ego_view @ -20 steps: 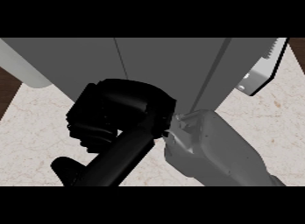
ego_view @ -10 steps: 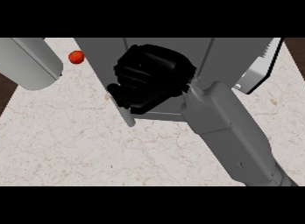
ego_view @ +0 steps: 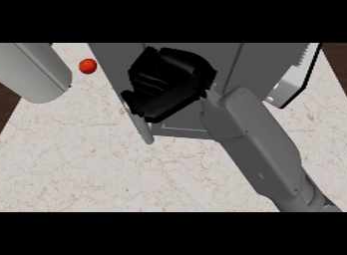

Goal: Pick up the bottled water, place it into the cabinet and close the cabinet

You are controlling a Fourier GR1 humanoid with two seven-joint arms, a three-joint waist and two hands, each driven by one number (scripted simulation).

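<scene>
Item: grey box-shaped cabinet (ego_view: 258, 69), standing at the far side of the pale speckled stone counter (ego_view: 81, 169). The slim grey bar is the handle on its door; the door is shut, or all but shut.

Item: right hand (ego_view: 165, 89), black, on a grey forearm rising from the lower right. It sits in front of the cabinet's door, near the handle. Fingers are curled inward; whether they enclose anything cannot be told, since the hand's own bulk covers whatever lies beneath it.

Item: bottled water. Not visible anywhere in the head view. It is possibly under the curled right hand or already inside the cabinet (the interior is hidden by the door). Its heading and long axis therefore cannot be stated; nothing of its cap, base or body shows.

Item: left hand. No part of the left arm shows; the hand itself is out of view.

Item: small round red object (ego_view: 88, 65), on the counter between the light grey standing object at the upper left and the cabinet, apart from both.

Progress, as judged: pick-up appears done, as no bottle stands on the counter. Placement is at or near completion. Remaining: at most a last push on the door, then withdraw the hand.
</scene>
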